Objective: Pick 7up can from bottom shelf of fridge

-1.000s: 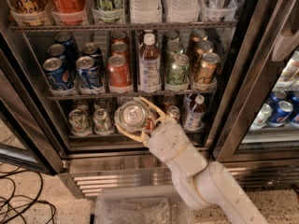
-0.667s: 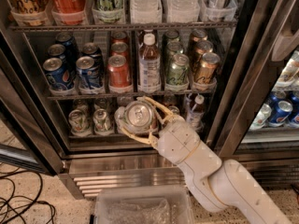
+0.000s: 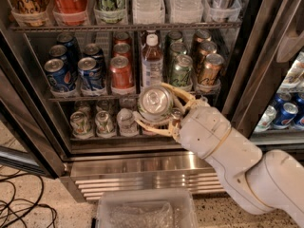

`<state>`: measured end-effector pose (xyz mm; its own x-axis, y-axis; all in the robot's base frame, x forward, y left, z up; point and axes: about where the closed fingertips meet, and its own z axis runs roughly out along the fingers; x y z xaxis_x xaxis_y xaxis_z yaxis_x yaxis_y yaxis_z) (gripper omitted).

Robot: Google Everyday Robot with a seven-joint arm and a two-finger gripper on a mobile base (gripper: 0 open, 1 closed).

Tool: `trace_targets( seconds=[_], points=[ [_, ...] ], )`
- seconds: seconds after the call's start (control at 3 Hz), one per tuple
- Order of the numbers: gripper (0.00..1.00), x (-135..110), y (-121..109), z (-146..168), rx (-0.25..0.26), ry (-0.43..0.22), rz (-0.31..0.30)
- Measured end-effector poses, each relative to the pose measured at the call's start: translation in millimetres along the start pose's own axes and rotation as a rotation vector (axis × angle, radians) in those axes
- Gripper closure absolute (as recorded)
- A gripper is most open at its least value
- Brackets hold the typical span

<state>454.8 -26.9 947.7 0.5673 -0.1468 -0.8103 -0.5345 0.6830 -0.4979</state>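
Observation:
My gripper [image 3: 153, 109] is shut on the 7up can [image 3: 155, 103], whose silver lid with pull tab faces the camera. The can is held in front of the fridge [image 3: 142, 167], raised above the bottom shelf [image 3: 114, 137] and overlapping the front edge of the rack above. The cream fingers [image 3: 151, 126] wrap around the can from below and from the right. Several more pale cans with green markings [image 3: 80, 122] stand on the bottom shelf at the left.
The middle rack holds blue Pepsi cans [image 3: 56, 74], red cans [image 3: 121, 71], a bottle [image 3: 152, 63], green and gold cans [image 3: 210, 68]. A dark door frame [image 3: 247, 65] stands at the right. A clear plastic bin [image 3: 145, 215] lies on the floor below. Cables [image 3: 19, 208] lie at the lower left.
My gripper with the 7up can has moved up and to the right, away from the bottom shelf; the arm has shifted right with it.

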Motion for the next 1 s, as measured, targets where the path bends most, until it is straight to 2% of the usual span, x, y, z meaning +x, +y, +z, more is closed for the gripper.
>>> trace_targets(
  seconds=[0.33,0.67,1.0],
  points=[
    [1.00,-26,-9,13,-0.084,0.039,-0.066],
    [1.00,-60,-8,40,-0.183,0.078,-0.200],
    [1.00,-90,-2,60,-0.259,0.123,-0.333]
  ],
)
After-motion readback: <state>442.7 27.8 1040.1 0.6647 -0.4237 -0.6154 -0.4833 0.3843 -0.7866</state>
